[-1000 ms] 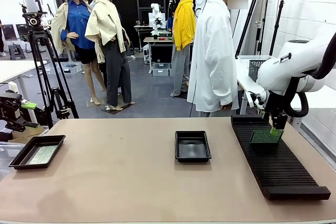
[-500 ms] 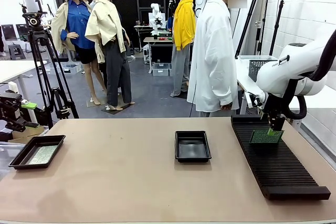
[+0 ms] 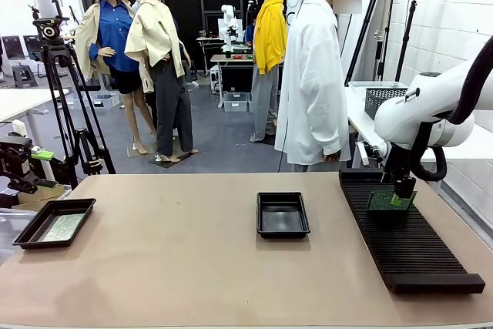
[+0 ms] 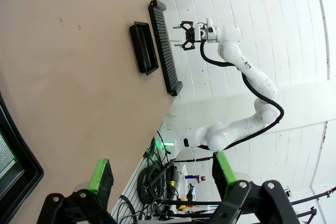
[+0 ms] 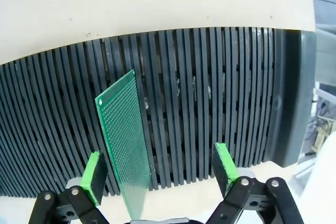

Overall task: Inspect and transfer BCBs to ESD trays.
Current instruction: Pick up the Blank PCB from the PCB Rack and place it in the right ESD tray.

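Your right gripper (image 5: 159,169) hangs wide open over the slotted rack (image 5: 220,93), straddling the upright BCB (image 5: 123,140) without gripping it (it stands nearer one pad). Your left gripper (image 4: 161,171), equally wide and empty, hovers by the left ESD tray (image 3: 31,230), where a second BCB (image 3: 63,226) lies flat. The middle ESD tray (image 3: 283,232) sits mid-desk (image 3: 169,267).

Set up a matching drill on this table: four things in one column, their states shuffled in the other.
1. left tray
2. middle tray
3. upright BCB
4. right claw

A. open, straddling a BCB
B. stands on edge in the slotted rack
C. has nothing in it
D. holds a flat BCB

Pairs: 1-D, 2-C, 3-B, 4-A
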### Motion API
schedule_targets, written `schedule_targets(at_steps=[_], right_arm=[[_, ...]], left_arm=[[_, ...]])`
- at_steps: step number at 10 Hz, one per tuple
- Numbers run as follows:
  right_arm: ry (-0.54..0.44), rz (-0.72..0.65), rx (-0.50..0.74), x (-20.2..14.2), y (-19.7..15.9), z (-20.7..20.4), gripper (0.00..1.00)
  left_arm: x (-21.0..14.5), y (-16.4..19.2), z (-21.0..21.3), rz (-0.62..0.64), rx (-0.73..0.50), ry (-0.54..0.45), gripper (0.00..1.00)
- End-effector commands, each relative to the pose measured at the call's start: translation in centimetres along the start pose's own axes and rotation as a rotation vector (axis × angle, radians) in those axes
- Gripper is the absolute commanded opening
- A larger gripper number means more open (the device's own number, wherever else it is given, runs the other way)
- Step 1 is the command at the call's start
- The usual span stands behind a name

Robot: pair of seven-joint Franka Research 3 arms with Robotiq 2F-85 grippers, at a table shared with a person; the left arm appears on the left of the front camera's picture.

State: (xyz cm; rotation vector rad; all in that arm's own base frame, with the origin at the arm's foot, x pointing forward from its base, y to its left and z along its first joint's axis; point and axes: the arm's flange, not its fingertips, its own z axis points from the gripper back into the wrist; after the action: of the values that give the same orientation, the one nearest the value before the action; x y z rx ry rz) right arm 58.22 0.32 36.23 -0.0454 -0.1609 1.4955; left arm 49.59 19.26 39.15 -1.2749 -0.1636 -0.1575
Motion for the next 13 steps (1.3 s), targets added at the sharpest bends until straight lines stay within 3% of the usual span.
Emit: schedule_targets(at_steps=[1,6,7,8,13], right_arm=[[-0.023,0.019,0.011,-0.5,-0.8,0.1,1.00],[-0.016,0.028,0.031,-1.1,-2.2,0.5,1.00],[-0.014,0.028,0.033,-1.1,-2.4,0.8,0.96],[-0.018,0.030,0.029,-0.9,-2.5,0.8,0.91],[-0.007,0.034,0.062,-1.0,-2.8,0.9,0.47]], left_arm=[[0.1,-0.1,0.2,-0.004,0.005,0.003,1.00],[0.1,-0.1,0.2,-0.004,0.005,0.003,1.00],[0.1,-0.1,0.2,-0.004,0.005,0.003,1.00],[0.1,-0.1,0.2,-0.004,0.005,0.003,1.00],[0.1,-0.1,0.2,-0.004,0.005,0.003,1.00]])
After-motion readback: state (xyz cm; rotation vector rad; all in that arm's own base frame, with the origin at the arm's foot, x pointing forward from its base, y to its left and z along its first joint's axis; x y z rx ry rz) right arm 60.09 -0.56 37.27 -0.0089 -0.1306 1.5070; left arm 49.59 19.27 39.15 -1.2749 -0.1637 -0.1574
